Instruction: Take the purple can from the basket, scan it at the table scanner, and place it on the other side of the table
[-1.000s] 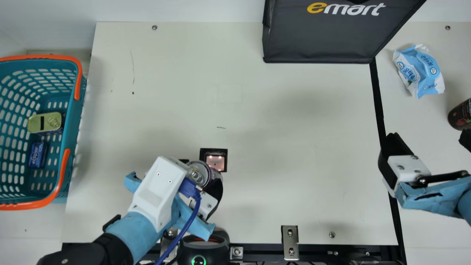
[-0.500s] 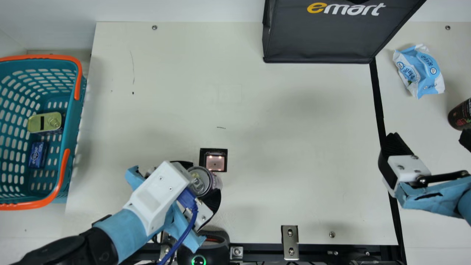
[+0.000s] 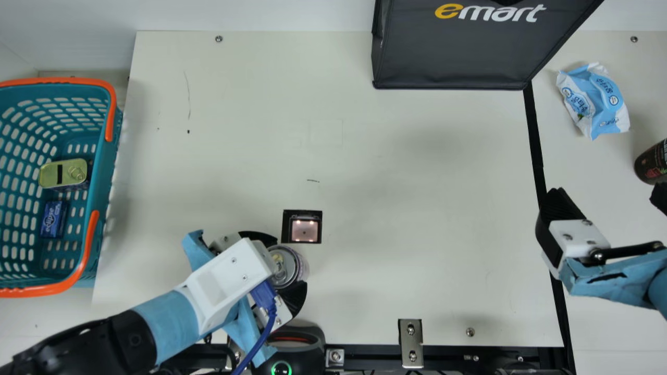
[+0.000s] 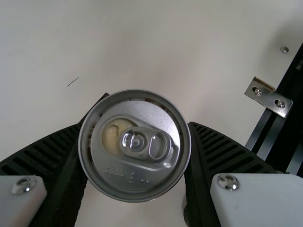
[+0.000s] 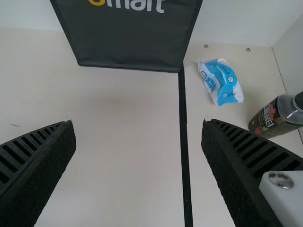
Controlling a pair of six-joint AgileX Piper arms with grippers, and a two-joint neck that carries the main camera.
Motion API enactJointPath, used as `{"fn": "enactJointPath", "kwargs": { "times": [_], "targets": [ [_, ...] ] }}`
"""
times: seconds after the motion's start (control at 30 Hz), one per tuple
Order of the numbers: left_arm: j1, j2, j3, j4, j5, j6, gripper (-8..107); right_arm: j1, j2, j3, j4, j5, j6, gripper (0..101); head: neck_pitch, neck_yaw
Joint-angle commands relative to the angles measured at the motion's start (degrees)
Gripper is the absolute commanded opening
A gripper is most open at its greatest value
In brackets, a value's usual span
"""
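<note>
Just our side of the scanner (image 3: 305, 230), we pinch the purple can (image 3: 284, 267) in our left gripper (image 3: 288, 263), lid up, its long axis clearly tilted. Beyond the scanner, rightward, stands a dark bag (image 3: 453, 57); well left sits the basket (image 3: 107, 172). Well right, our right gripper (image 3: 607, 194), fingers spread, blocks part of the way; farther right are a bottle (image 3: 651, 162) and wipes (image 3: 594, 101).
</note>
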Motion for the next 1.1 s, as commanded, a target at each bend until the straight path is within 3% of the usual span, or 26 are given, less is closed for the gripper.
{"fn": "enactJointPath", "kwargs": {
  "times": [0.0, 0.37, 1.07],
  "targets": [
    [0.85, 0.13, 0.09, -3.56, -0.16, 7.06, -8, 0.0, 0.0, 0.0, 0.0, 0.0, 0.0, 95, -1.66, 0.09],
    [6.83, 1.98, -1.67, -17.22, 1.01, 28.03, -8, 0.0, 0.0, 0.0, 0.0, 0.0, 0.0, 95, -1.66, 0.09],
    [28.2, 7.11, -7.55, -40.84, 14.11, 67.34, -8, 0.0, 0.0, 0.0, 0.0, 0.0, 0.0, 95, -1.66, 0.09]
  ]
}}
